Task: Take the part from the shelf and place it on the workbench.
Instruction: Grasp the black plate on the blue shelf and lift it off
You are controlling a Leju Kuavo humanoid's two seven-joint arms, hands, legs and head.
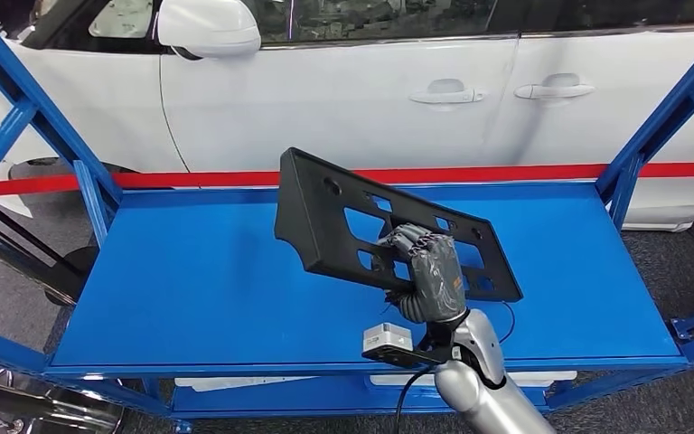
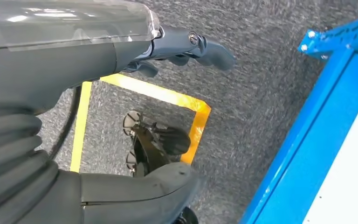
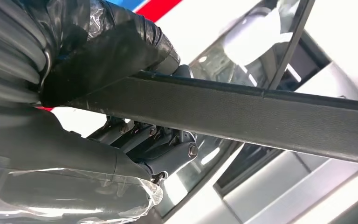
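Right hand (image 1: 429, 276) fingers (image 1: 407, 242) around part (image 1: 343, 217)

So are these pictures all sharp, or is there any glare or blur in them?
Head view: evenly lit and sharp, the black part in the right hand crisp, with soft reflections on the white car. Left wrist view: glare on the clear cover over the left hand; the floor is in focus. Right wrist view: the close fingers are soft, the background washed out bright.

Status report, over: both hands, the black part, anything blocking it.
Right hand grips the black part, lifted tilted over the blue shelf. Left hand hangs over the floor, holding nothing. No obstruction seen.
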